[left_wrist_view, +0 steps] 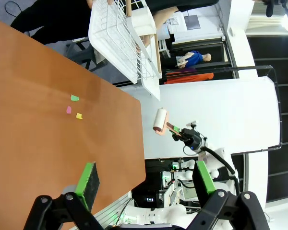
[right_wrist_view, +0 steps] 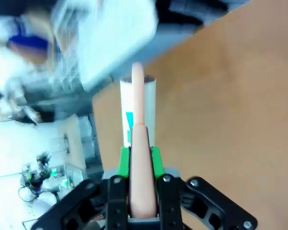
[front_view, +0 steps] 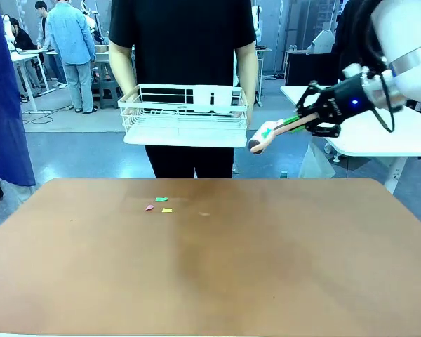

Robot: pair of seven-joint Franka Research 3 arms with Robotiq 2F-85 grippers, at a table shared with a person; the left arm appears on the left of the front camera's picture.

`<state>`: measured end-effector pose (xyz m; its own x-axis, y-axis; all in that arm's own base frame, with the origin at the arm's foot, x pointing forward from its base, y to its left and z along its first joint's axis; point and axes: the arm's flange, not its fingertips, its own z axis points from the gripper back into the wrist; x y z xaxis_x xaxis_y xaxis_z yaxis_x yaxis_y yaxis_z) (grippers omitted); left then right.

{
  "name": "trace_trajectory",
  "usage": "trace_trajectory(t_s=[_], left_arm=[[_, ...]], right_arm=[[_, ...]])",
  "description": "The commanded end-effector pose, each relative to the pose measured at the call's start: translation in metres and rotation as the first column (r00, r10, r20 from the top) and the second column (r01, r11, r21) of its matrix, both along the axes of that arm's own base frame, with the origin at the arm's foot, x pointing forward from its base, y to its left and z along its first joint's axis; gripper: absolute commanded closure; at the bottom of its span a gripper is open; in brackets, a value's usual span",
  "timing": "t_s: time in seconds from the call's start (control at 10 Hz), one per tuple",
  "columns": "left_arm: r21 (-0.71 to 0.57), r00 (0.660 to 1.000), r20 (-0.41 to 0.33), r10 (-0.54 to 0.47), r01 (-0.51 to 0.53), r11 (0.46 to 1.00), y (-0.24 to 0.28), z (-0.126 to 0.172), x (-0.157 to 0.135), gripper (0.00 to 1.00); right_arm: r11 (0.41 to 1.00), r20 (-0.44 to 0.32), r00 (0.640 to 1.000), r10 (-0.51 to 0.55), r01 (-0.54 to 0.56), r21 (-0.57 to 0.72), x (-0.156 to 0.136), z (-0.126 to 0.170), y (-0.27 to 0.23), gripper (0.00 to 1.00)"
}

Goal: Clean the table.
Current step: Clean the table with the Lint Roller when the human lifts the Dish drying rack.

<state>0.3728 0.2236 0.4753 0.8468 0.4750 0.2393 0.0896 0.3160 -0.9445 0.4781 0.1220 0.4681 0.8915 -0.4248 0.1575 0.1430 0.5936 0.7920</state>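
Smooth reddish-brown table bears small coloured paper scraps left of centre; upper right, the right end effector grips a pink-handled lint roller angled down-left toward them.

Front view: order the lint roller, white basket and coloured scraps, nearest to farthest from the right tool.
1. Lint roller: in the right tool.
2. White basket: to its left, raised.
3. Coloured scraps: lower left, on the table.

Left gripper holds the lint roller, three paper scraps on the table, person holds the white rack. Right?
Not quite: the right gripper holds the lint roller, as the front view shows. Three paper scraps on the table and the person holding the white rack are correct.
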Motion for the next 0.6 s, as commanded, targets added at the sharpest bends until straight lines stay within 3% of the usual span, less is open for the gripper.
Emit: trace_trajectory(t_s=[0.0, 0.1, 0.2, 0.4, 0.5], left_arm=[[-0.001, 1.000, 0.006, 0.006, -0.006, 1.000, 0.002, 0.002, -0.002, 0.00], [-0.001, 1.000, 0.006, 0.006, -0.006, 1.000, 0.002, 0.002, -0.002, 0.00], [-0.001, 1.000, 0.006, 0.006, -0.006, 1.000, 0.002, 0.002, -0.002, 0.00], [-0.001, 1.000, 0.006, 0.006, -0.006, 1.000, 0.002, 0.002, -0.002, 0.00], [-0.001, 1.000, 0.006, 0.006, -0.006, 1.000, 0.002, 0.002, -0.002, 0.00]], right_arm=[[0.945, -0.054, 0.949, 0.311, -0.315, -0.087, 0.074, 0.001, 0.021, 0.79], [0.939, -0.120, 0.938, 0.324, -0.335, -0.083, 0.100, -0.017, 0.034, 0.79], [0.934, -0.139, 0.927, 0.347, -0.355, -0.036, 0.117, -0.034, 0.049, 0.79], [0.956, -0.129, 0.951, 0.282, -0.289, -0.046, 0.119, -0.053, 0.064, 0.79], [0.970, -0.096, 0.967, 0.236, -0.241, -0.043, 0.108, -0.041, 0.059, 0.79]])
